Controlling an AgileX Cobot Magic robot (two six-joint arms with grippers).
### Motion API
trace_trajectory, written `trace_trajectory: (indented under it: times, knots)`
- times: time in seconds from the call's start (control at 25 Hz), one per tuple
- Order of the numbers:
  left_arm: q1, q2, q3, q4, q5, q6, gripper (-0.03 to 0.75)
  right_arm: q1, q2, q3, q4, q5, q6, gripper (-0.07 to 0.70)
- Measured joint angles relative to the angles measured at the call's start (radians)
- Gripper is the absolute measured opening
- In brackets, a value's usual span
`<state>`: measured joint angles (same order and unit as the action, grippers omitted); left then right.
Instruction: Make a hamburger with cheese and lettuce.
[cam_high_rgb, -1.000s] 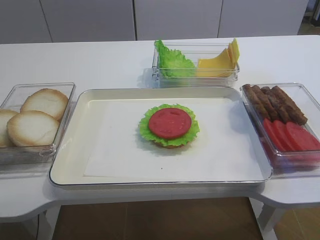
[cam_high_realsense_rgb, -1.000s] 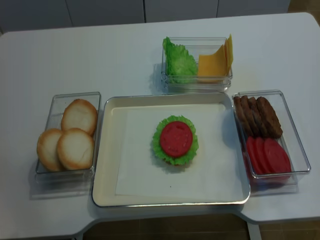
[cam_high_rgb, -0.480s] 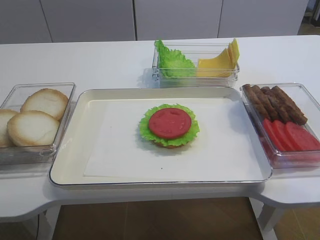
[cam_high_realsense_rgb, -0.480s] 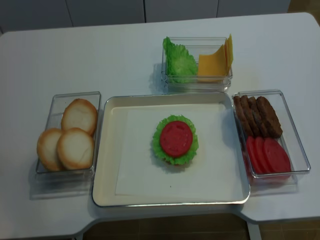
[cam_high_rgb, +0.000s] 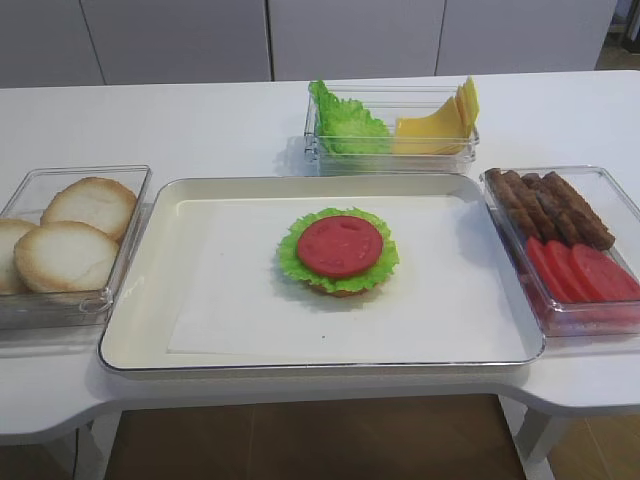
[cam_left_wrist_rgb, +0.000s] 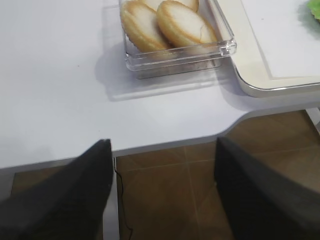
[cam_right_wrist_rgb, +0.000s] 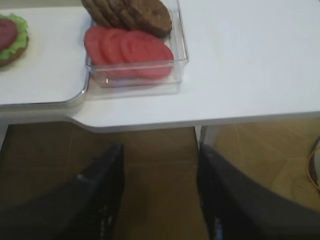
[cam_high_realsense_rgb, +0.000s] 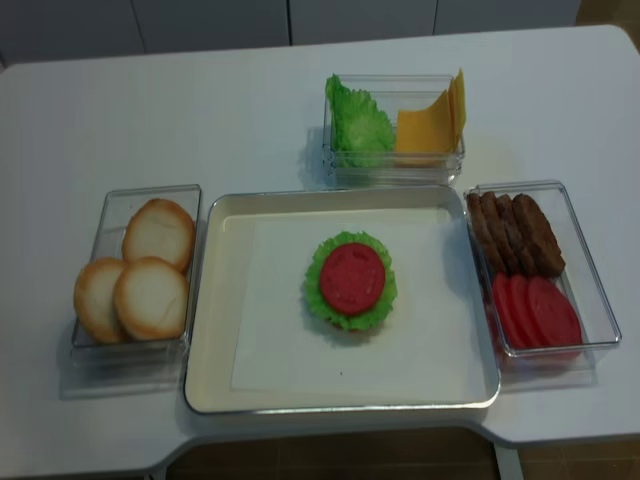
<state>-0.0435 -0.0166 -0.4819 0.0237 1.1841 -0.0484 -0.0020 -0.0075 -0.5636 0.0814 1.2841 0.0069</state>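
Both grippers, right (cam_right_wrist_rgb: 160, 200) and left (cam_left_wrist_rgb: 162, 195), are seen spread wide below the table edge, fingertips in view. The hamburger (cam_high_rgb: 338, 251), a ruffled lettuce (cam_high_rgb: 292, 258) under a smooth red disc, sits mid-tray (cam_high_rgb: 250, 188); its bun is mostly hidden. Cheese (cam_high_rgb: 432, 125) is fanned in a clear tub behind.

1. No visible delta sits at the clear bin (cam_high_rgb: 612, 318) with the tomato slices (cam_high_rgb: 585, 272) – a second ago its front wall carried a band of red reflection, and that band now looks the same.
2. The realsense overhead shows the same: as much red under the bin's front edge.
3. No shift can be made out in either overhead view – hamburger (cam_high_rgb: 339, 248) included.
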Motion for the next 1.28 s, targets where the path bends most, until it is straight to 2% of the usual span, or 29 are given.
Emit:
trace_trajectory:
  times: [0.4, 0.72, 0.84, 0.96, 1.28]
  knots:
    - [0.000, 0.000, 0.000, 0.000, 0.000, 0.000, 0.467, 0.000, 0.000, 0.038, 0.000, -0.005, -0.060, 0.363]
    - [0.000, 0.000, 0.000, 0.000, 0.000, 0.000, 0.467, 0.000, 0.000, 0.080, 0.000, -0.114, -0.064, 0.365]
    - [0.000, 0.000, 0.000, 0.000, 0.000, 0.000, 0.467, 0.000, 0.000, 0.089, 0.000, -0.129, -0.065, 0.385]
    - [0.000, 0.000, 0.000, 0.000, 0.000, 0.000, 0.467, 0.000, 0.000, 0.089, 0.000, -0.133, -0.065, 0.419]
    - [0.000, 0.000, 0.000, 0.000, 0.000, 0.000, 0.467, 0.000, 0.000, 0.089, 0.006, -0.135, -0.067, 0.428]
